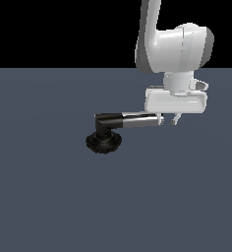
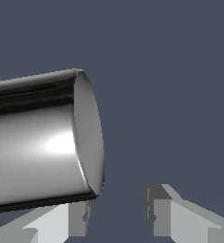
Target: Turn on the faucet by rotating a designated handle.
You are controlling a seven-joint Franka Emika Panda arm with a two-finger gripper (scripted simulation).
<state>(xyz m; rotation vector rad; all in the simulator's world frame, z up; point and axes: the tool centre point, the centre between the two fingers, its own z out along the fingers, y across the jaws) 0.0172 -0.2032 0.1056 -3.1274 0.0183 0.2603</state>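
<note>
Two views are given, and each supplies what the other lacks. In the exterior view, the whole faucet (image 1: 104, 135) is seen standing on the flat grey-blue floor (image 1: 49, 197): a black round ribbed base (image 1: 103, 142), a short black elbow (image 1: 106, 121) rising from it, and the handle (image 1: 140, 120), a straight shiny silver bar, carried level from the elbow toward the exterior view's right. The white Franka arm (image 1: 173, 49) is seen coming down from above, with the gripper (image 1: 167, 119) placed at the free end of the handle. One finger (image 1: 160, 118) is seen right at the bar's tip and the other (image 1: 175, 118) a little farther toward the exterior view's right, beyond the bar's end.

Neither base nor elbow is shown in the wrist view. There, only the bar (image 2: 33, 142) is seen, large and close, with its flat round end face (image 2: 89, 135) and bright reflections along its side. The gripper (image 2: 117, 211) is shown spread, with a clear gap of bare floor (image 2: 171, 71) between its two fingertips (image 2: 166, 213). One fingertip is partly covered by the bar's end; the other stands clear of the bar. Nothing is pinched between them. Whether the nearer fingertip touches the handle cannot be told from either view.
</note>
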